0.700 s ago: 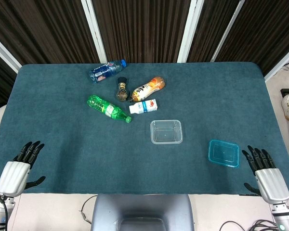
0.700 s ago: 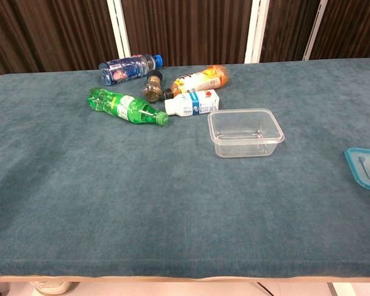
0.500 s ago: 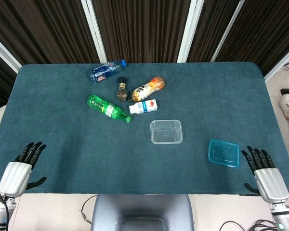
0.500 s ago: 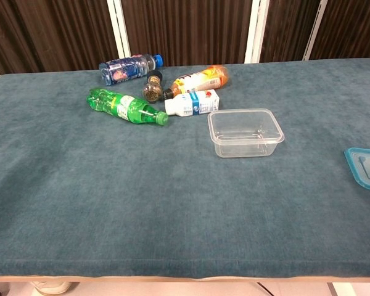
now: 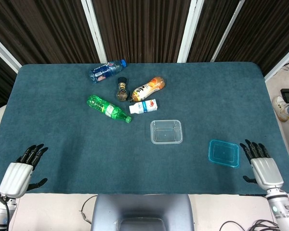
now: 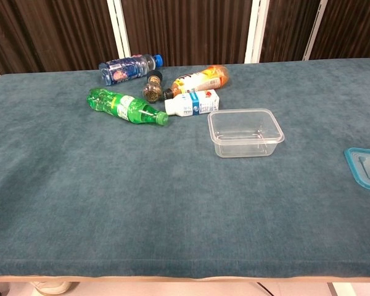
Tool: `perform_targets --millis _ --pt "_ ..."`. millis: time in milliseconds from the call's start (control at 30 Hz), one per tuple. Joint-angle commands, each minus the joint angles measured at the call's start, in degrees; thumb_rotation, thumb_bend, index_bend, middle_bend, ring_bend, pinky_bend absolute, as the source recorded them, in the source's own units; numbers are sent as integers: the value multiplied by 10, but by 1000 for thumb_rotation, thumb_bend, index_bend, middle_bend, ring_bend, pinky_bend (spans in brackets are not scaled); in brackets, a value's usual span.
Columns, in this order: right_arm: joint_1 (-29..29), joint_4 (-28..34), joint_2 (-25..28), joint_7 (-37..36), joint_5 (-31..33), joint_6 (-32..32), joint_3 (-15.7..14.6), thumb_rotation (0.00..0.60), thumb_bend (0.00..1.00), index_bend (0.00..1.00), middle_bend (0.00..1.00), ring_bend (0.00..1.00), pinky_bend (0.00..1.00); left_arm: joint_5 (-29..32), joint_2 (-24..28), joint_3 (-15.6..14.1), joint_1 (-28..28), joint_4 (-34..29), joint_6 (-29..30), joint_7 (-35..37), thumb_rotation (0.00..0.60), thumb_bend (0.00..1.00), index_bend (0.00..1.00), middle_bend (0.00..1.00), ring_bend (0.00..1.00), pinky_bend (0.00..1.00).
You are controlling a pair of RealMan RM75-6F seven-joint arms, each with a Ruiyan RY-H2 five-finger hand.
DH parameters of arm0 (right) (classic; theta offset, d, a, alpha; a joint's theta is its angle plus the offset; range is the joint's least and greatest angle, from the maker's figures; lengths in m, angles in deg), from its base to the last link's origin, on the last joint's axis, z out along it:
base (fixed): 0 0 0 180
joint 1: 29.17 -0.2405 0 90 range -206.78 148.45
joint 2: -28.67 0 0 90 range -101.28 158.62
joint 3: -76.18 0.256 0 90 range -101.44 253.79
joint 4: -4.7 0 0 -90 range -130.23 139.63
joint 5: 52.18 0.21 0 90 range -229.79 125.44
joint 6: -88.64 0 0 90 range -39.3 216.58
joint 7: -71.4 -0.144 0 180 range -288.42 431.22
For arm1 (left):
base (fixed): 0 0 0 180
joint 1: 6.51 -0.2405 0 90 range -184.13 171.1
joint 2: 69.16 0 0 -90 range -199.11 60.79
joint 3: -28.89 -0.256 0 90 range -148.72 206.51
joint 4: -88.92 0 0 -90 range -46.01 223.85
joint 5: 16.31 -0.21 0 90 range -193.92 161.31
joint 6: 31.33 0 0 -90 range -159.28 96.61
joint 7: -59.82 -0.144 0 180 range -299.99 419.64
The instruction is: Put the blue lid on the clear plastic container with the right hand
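In the head view the blue lid (image 5: 224, 153) is a flat, translucent turquoise rectangle with rounded corners and a raised rim, lying on the teal table (image 5: 62, 96) near its front right edge. The clear plastic container (image 5: 166, 132) sits open-topped and upright to the lid's left and a little further back, apart from it. Behind the container lie a green bottle (image 5: 108, 109), a small white bottle (image 5: 143, 106), an orange bottle (image 5: 148, 88), a dark round jar (image 5: 122, 90) and a blue bottle (image 5: 106, 70), all on their sides or tipped. Only this view shows the hands. The right hand (image 5: 259, 163) moves above the front edge just beside the lid's right side, fingers spread and extended, holding nothing; whether a fingertip touches the lid cannot be told. The left hand (image 5: 22, 168) is held above the front left corner, fingers apart, empty.

The chest view shows the container (image 6: 244, 132) from the side, its walls see-through and its inside bare, and only the left part of the lid (image 6: 365, 168) at the right frame edge. No hand appears here.
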Motion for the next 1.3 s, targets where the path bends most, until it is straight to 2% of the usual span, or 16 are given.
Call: perform_targets --millis 33,167,333,600,933,1300 --pt "-49 -7 2 12 69 96 22 600 154 0 0 0 86 2 1 0 0 -2 -3 -1 600 332 150 104 108 416" --pt "-75 -11 -11 57 128 138 36 600 154 0 0 0 149 2 3 -1 0 -5 -5 -1 600 332 155 107 115 417" --pt "-103 -21 -36 99 178 164 49 600 154 0 0 0 149 1 4 -3 0 -6 -5 -2 600 332 158 111 121 418" --pt "-137 -38 -66 134 228 201 47 600 154 0 0 0 149 1 5 -3 1 -7 -7 -1 600 333 159 115 132 418" --pt "-154 -56 -84 147 254 212 43 600 155 0 0 8 149 0 7 -4 1 -8 -9 3 600 332 161 117 136 418" --pt "-175 -99 -107 117 263 256 34 600 155 0 2 75 156 -2 6 -5 3 -9 -12 1 600 332 161 117 136 418"
